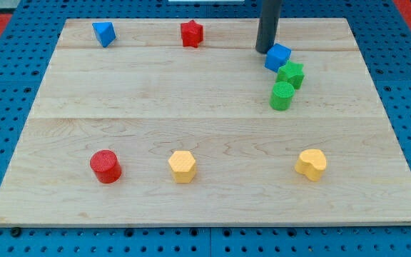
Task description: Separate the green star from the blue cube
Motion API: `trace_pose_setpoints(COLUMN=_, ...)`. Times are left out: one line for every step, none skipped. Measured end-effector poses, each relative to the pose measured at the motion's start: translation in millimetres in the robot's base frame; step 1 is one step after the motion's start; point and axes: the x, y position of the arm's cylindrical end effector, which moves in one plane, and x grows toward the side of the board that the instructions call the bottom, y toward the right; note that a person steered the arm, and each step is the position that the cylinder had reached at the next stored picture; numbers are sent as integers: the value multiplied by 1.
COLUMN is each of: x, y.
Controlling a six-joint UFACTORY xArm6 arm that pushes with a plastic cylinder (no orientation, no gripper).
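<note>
Nearest you, along the view's bottom, sit three blocks in a row: a red cylinder [105,165] at the left, a yellow hexagon [182,165] in the middle and a yellow heart-like block [311,163] at the right, all well apart from one another.

Your green star [291,73] is a small bright green block with stubby points, lying flat in the upper right of the tabletop [191,93]. It touches the blue cube [277,56], which sits just above and to its left, turned corner-on. A green cylinder [282,95] stands just below the star, touching or nearly so.

My tip [264,50] rests just left of the blue cube, at its upper left side; whether it touches is hard to tell. There is no gripper on this arm, only the rod.

The cluster lies near the tabletop's top edge and fairly near its right edge. Open wood spreads to the left and below. A blue triangular block [103,33] and a red star [191,33] sit by the top edge, well away.
</note>
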Motion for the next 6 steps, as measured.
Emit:
trace_pose_setpoints(x=24, y=0)
trace_pose_setpoints(x=-2, y=0)
trace_pose_setpoints(x=-15, y=43)
trace_pose_setpoints(x=14, y=103)
trace_pose_setpoints(x=44, y=73)
trace_pose_setpoints(x=53, y=47)
